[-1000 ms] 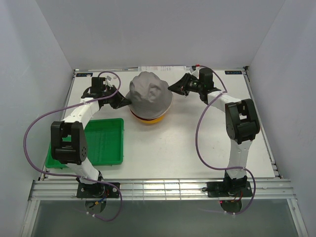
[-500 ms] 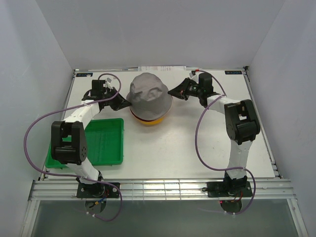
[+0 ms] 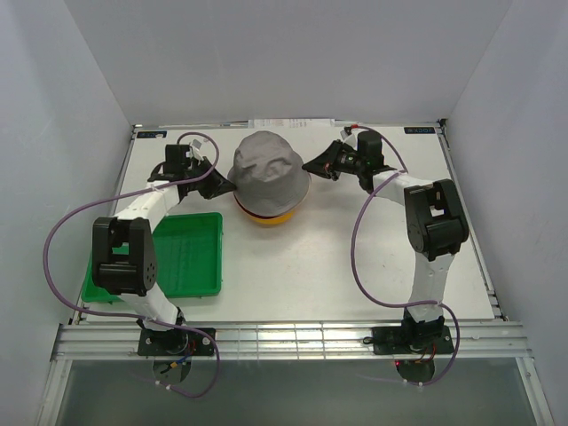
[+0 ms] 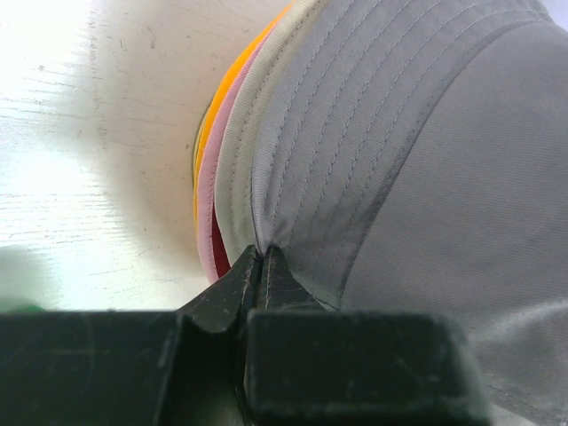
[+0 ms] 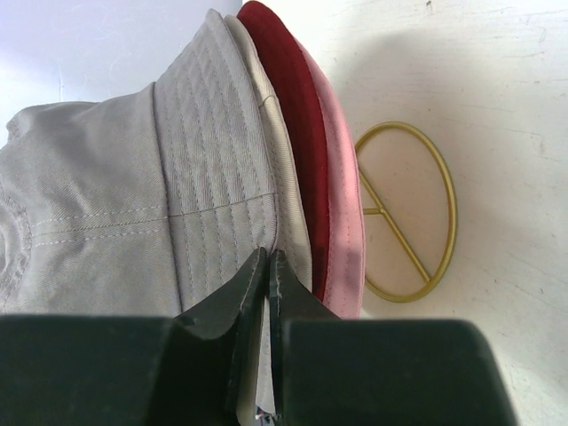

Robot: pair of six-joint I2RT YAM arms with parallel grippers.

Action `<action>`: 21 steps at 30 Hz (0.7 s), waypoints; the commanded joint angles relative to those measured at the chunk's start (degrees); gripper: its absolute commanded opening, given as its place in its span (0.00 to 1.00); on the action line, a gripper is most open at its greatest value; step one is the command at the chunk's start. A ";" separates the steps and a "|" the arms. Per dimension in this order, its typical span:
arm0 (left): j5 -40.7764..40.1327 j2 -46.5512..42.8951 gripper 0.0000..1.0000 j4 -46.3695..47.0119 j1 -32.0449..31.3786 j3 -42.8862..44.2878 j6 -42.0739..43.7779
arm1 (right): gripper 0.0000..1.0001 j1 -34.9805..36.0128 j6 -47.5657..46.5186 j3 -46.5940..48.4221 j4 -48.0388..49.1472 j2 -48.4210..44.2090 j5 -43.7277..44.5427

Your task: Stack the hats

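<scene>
The hats sit in one pile at the back middle of the table, the grey hat (image 3: pixel 269 169) on top and the yellow-orange hat (image 3: pixel 271 216) at the bottom. In the left wrist view the brims show in layers: grey hat (image 4: pixel 426 160), cream-beige (image 4: pixel 235 204), dark red (image 4: pixel 222 259), pink, yellow-orange (image 4: pixel 213 124). My left gripper (image 3: pixel 228 185) (image 4: pixel 260 253) is shut on the grey hat's brim at the pile's left side. My right gripper (image 3: pixel 308 165) (image 5: pixel 268 257) is shut on the same brim (image 5: pixel 213 160) at the right side, beside the dark red (image 5: pixel 297 115) and pink (image 5: pixel 342 204) brims.
A gold wire stand (image 5: pixel 417 213) shows under the pile on its right side. A flat green tray (image 3: pixel 188 257) lies at the front left, beside the left arm. White walls close in the table on three sides.
The right gripper's jaws have closed on the grey brim after dropping slightly toward it. The grey hat's crown has smoothed a little. The left arm has dropped slightly.
</scene>
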 commanded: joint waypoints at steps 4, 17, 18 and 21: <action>-5.05 -1.74 0.03 -9.65 0.96 4.48 5.57 | 0.08 -0.74 -4.40 1.75 -7.90 -1.53 0.87; -3.56 -4.38 0.51 -15.72 0.96 11.78 9.88 | 0.26 -0.65 -5.37 5.80 -12.29 -1.80 1.22; -3.64 -4.82 0.54 -16.15 1.04 11.87 10.14 | 0.29 -0.65 -5.45 6.15 -12.56 -1.97 1.31; -4.78 -6.22 0.58 -16.86 1.22 11.95 10.85 | 0.37 -0.91 -5.72 6.51 -13.35 -2.59 1.66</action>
